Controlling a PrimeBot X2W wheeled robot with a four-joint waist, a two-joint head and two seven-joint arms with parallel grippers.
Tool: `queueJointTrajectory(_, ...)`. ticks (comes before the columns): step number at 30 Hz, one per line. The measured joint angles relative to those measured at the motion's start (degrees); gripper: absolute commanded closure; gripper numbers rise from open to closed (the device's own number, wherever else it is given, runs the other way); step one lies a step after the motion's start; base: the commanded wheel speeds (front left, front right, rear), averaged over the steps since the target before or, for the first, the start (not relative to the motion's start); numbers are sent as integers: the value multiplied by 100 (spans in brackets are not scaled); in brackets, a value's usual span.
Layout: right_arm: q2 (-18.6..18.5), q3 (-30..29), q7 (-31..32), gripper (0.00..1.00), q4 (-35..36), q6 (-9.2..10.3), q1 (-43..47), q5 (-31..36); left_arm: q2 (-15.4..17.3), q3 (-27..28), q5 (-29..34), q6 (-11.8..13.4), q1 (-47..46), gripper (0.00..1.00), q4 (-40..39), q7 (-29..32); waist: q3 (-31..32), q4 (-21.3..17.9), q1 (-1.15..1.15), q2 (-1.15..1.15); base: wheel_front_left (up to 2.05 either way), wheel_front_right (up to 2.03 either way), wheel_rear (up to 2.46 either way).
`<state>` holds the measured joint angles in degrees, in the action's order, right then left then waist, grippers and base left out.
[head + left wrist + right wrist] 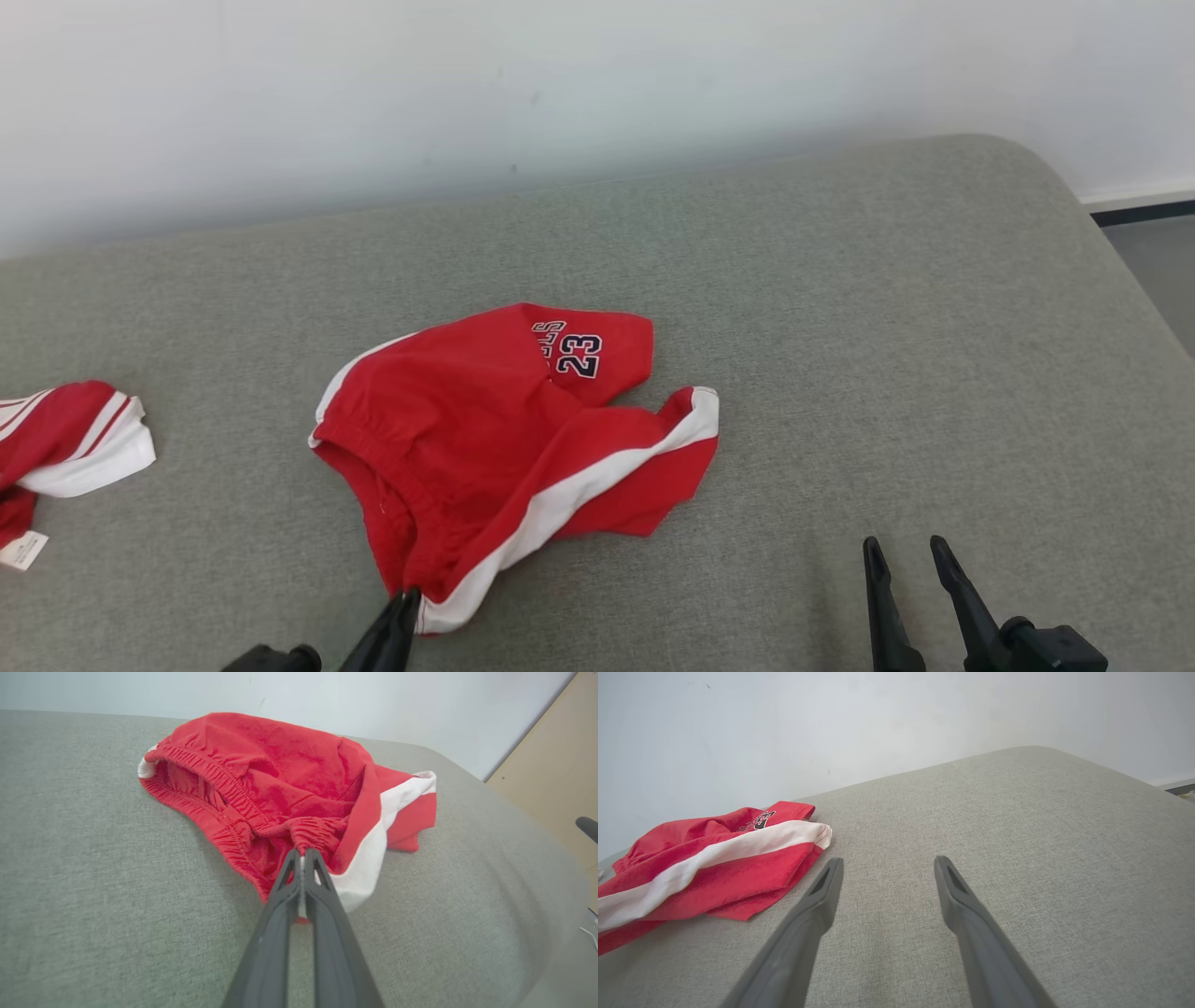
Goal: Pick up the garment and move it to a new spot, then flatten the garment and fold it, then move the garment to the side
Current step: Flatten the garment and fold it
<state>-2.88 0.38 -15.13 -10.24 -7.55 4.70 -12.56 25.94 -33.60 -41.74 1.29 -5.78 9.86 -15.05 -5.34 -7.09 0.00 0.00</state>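
The garment [485,439] is a pair of red shorts with white side stripes and a "23" print, lying crumpled mid-way across the grey cushion. My left gripper [409,597] is shut on its near edge, at the elastic waistband beside the white stripe. In the left wrist view the garment [280,779] bunches where the left gripper [302,851] pinches it. My right gripper [904,549] stands open over bare cushion to the right of the shorts. The right wrist view has the right gripper [887,862] open with nothing between its fingers and the garment [705,868] at its left.
A second red and white garment [65,448] with a label lies at the cushion's left edge. The grey cushion [934,373] ends in a rounded corner at the far right, against a white wall. Bare floor lies beyond the right edge.
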Motion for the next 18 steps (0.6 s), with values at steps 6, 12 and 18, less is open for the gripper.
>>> queueJointTrajectory(6,-1,10,0,0,-5,0,9,43,-437,512,460,-400,245,13,347,0,28,150,0,0,0,0,0)
queueJointTrajectory(12,-1,74,0,0,-122,0,31,77,-810,1027,858,-684,376,0,488,0,85,290,0,0,0,0,0)
queueJointTrajectory(18,-3,73,0,0,-321,0,-197,178,-1270,1753,1503,-743,554,0,218,0,160,454,0,0,0,0,0)
